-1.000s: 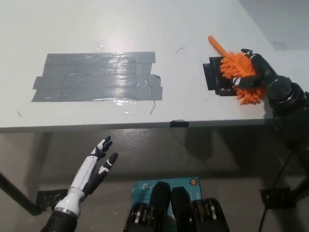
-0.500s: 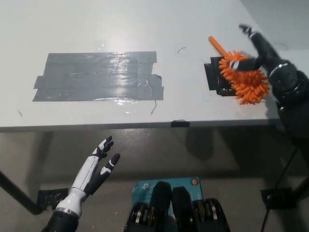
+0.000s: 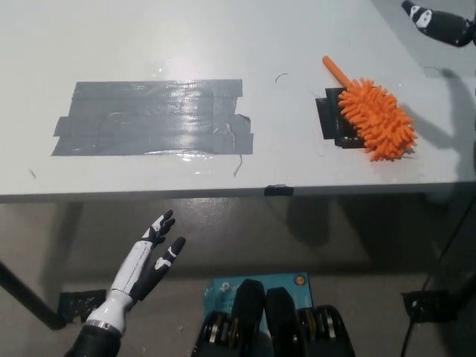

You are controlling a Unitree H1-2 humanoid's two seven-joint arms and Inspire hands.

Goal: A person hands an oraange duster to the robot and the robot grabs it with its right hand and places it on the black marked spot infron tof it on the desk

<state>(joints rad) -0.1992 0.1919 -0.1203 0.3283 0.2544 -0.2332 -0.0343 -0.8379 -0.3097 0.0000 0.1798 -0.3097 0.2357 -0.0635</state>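
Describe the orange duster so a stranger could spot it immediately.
On the white desk, look right of the wide grey tape patch. There the fluffy orange duster lies partly over a small black marked spot; nothing else there is orange or bristly.

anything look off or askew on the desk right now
Slightly. The orange duster lies diagonally over the black marked spot, covering only its right part and overhanging to the right. The grey tape patch has ragged, wrinkled edges.

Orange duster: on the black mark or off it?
On it. The orange duster lies free, covering the black mark; the right hand is clear of it.
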